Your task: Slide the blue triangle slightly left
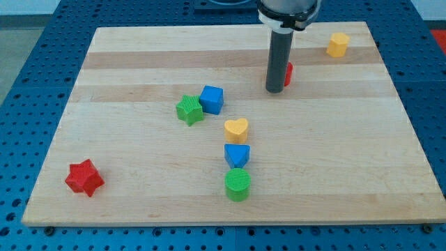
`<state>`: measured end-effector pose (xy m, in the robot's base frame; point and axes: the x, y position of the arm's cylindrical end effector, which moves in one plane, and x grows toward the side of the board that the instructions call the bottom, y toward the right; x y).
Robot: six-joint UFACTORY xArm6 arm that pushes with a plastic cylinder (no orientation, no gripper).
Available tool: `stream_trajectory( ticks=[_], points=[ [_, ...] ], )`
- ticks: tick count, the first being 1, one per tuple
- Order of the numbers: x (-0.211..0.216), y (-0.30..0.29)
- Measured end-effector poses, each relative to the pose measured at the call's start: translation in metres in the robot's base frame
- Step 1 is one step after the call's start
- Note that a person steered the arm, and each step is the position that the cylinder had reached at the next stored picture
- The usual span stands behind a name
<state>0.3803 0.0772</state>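
blue triangle [237, 155] sits well below-left of my tip [274, 90], untouched; tip holds nothing, beside a red block [288, 73]. wooden board [139, 63] on blue perforated table [42, 42].

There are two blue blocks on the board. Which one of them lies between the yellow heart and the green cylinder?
The blue triangle, below the yellow heart and above the green cylinder. The blue cube sits higher, beside the green star.
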Motion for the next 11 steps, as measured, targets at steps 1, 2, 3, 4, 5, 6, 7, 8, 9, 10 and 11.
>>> stream_trajectory(
  ticks=[1,2,3,4,5,6,7,8,9,10,11],
  points=[
    [0.008,-0.004],
    [0.08,-0.011],
    [0.138,-0.017],
    [0.14,-0.024],
    [0.145,-0.039],
    [0.146,-0.066],
    [0.146,-0.092],
    [0.15,-0.115],
    [0.156,-0.137],
    [0.163,-0.157],
    [0.17,-0.172]
  ],
)
